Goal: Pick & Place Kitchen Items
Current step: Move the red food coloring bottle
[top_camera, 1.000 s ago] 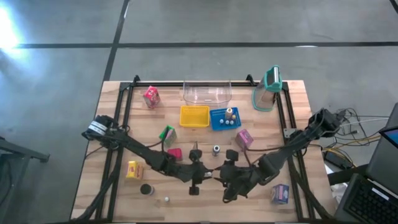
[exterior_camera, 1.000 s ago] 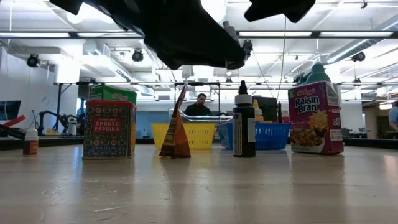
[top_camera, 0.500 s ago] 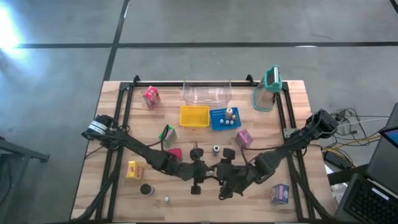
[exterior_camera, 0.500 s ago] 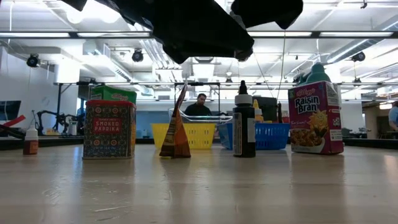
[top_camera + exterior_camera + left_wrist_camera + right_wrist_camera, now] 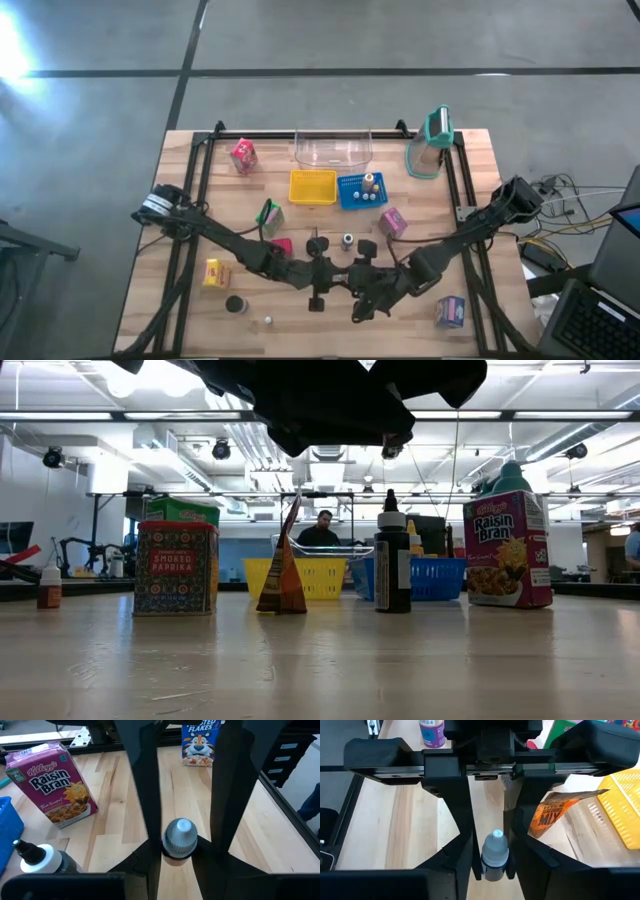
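Small bottle (image 5: 180, 840) — grey ribbed cap, both grippers' grasp

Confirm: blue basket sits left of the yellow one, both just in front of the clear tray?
Not quite. The high view shows the blue basket to the right of the yellow basket, not left. The rest holds: both sit just in front of the clear tray.
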{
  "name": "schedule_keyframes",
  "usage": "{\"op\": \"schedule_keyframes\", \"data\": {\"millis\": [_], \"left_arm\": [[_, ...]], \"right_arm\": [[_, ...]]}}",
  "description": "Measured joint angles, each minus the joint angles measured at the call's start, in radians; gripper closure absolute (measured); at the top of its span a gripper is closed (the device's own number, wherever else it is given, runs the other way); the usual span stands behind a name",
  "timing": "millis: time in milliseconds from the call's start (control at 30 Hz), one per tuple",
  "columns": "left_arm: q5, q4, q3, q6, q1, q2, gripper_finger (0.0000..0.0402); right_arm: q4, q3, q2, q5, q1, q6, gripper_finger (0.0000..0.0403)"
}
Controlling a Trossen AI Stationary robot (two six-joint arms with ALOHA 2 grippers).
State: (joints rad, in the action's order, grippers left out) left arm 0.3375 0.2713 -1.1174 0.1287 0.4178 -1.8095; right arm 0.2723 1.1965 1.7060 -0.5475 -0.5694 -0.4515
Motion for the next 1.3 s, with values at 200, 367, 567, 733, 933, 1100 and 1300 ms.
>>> {"op": "schedule_keyframes", "data": {"millis": [200, 367, 567, 733, 933, 1100, 1300], "left_arm": [[-0.005, 0.002, -0.001, 0.0, -0.003, 0.0, 0.0296], [-0.005, 0.002, -0.001, 0.001, -0.004, 0.0, 0.0296], [-0.005, 0.004, -0.001, 0.002, -0.004, 0.0, 0.0296], [-0.004, 0.003, -0.001, 0.002, -0.004, 0.0, 0.0296], [-0.004, 0.0, -0.001, 0.002, -0.004, 0.0, 0.0296], [-0.004, -0.011, -0.001, 0.005, -0.004, 0.0, 0.0296], [-0.005, -0.014, 0.0, 0.003, -0.004, 0.0, 0.0278]], "right_arm": [[0.005, 0.001, 0.0, 0.0, 0.0, 0.008, 0.0323], [0.007, 0.0, 0.0, 0.003, 0.001, 0.009, 0.0347], [0.006, 0.0, 0.0, 0.003, 0.001, 0.002, 0.0338], [0.006, -0.001, 0.0, 0.004, 0.0, 0.003, 0.0334], [0.007, -0.001, -0.001, 0.006, 0.0, 0.003, 0.035], [0.008, -0.002, -0.001, 0.006, 0.0, 0.006, 0.0345], [0.013, -0.003, -0.001, 0.009, -0.001, 0.006, 0.0347]]}}
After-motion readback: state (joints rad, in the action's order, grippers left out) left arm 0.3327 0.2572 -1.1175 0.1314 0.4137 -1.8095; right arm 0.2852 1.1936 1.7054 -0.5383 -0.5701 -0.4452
